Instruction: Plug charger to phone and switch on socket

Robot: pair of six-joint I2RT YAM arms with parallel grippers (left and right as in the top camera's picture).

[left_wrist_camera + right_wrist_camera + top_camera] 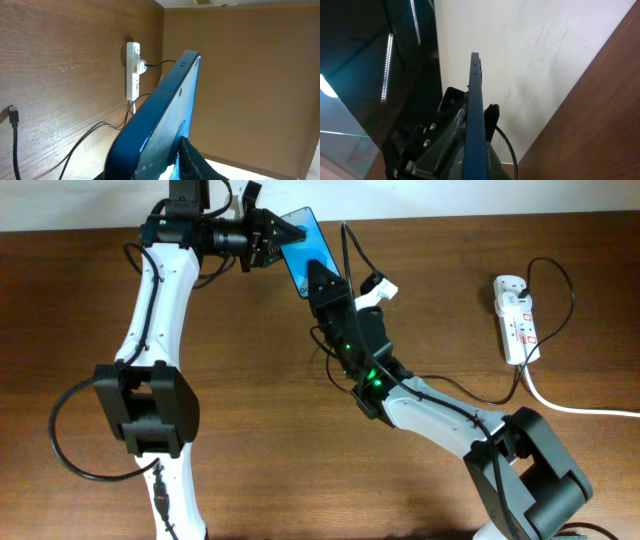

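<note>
The phone [308,245] is held off the table at the back centre, blue screen up. It shows edge-on in the left wrist view [165,110] and the right wrist view [476,100]. My left gripper [275,235] is closing on its far-left end [175,165]. My right gripper [318,278] closes round its near end, fingers tight on both faces [477,160]. The charger cable [570,305] runs from the socket [515,320]. Its plug tip [343,227] sits loose on the table below my right gripper. The socket also shows in the left wrist view [132,75].
A white adapter [141,66] is plugged into the socket. The thick white cord [580,408] runs off to the right edge. The charger cable loops over the table between the socket and my right arm [440,405]. The table's back edge is close behind the phone.
</note>
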